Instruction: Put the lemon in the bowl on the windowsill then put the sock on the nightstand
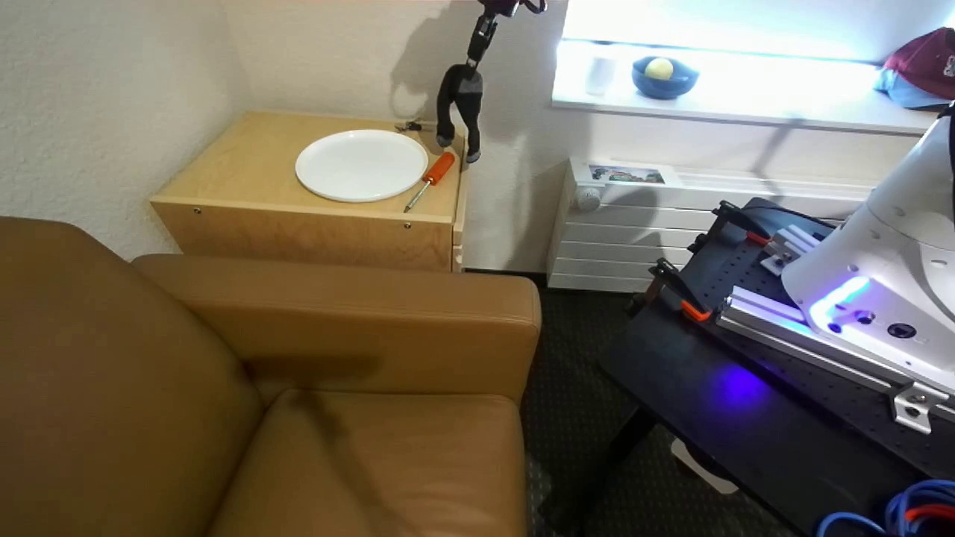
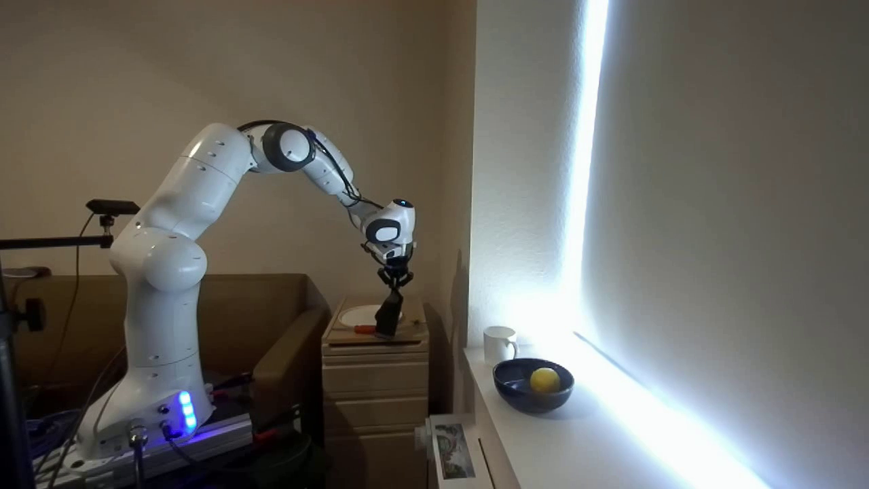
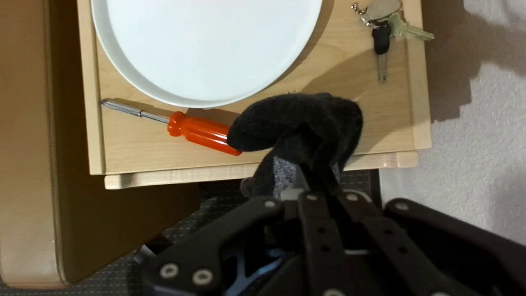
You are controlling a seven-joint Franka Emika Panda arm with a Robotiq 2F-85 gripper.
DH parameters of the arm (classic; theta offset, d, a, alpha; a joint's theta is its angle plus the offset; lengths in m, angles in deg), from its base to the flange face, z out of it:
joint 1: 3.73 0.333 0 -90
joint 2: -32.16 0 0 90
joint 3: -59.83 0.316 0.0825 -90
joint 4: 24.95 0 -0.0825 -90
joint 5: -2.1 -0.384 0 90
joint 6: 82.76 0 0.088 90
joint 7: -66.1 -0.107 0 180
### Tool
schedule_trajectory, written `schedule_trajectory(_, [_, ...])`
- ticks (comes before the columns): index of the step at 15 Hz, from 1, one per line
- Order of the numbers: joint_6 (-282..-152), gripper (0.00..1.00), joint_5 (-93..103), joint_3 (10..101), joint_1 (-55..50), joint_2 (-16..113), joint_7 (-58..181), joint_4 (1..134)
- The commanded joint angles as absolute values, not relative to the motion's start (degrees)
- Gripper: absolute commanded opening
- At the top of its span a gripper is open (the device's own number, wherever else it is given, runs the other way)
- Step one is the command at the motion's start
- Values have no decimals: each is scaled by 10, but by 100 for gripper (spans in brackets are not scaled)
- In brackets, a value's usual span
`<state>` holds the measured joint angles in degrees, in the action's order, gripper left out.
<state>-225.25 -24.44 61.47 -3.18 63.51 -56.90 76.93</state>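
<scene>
- Nearest to us, in the wrist view, is the black gripper (image 3: 316,179), pointing down with its fingers drawn close together and a fold of the sock (image 3: 296,123) pinched between them.
- The sock is soft black fabric with a grey patch, hanging from the fingertips. In an exterior view we make out two loose ends dangling side by side at the edge of the nightstand (image 3: 139,153). We cannot tell whether they touch the wood.
- Beneath, we look onto the nightstand's flat, light tan top. An orange-handled screwdriver (image 3: 181,125) lies there; from above, one end of the sock overlaps its handle, though contact is unclear to us.
- Just beside the screwdriver is a round white plate (image 3: 205,47), and near another corner, a small bunch of keys (image 3: 381,38).
- Next to the nightstand we find a brown leather armchair (image 1: 351,321).
- Farther off, the white robot arm (image 2: 197,197) rises from a black table (image 1: 709,380) and arches across until its wrist is above the nightstand.
- Well apart from the gripper, in both exterior views, runs the brightly lit white windowsill (image 2: 570,448). On it stands a dark blue bowl (image 2: 524,403), and inside the bowl rests the yellow lemon (image 2: 545,380).
- Near the bowl we see a white mug (image 2: 499,345).
- Farther along the ledge sits a maroon and pale blue cap (image 1: 921,66).
</scene>
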Motion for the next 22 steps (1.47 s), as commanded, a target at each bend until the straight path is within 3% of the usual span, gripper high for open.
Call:
schedule_trajectory(1, [-2321, 1, -261, 613, -23, 656, -577, 775])
schedule_trajectory(13, [-2454, 1, -245, 608, 1, 671, -611, 747])
schedule_trajectory(22, [-2511, 1, -255, 630, 10, 771, -623, 693])
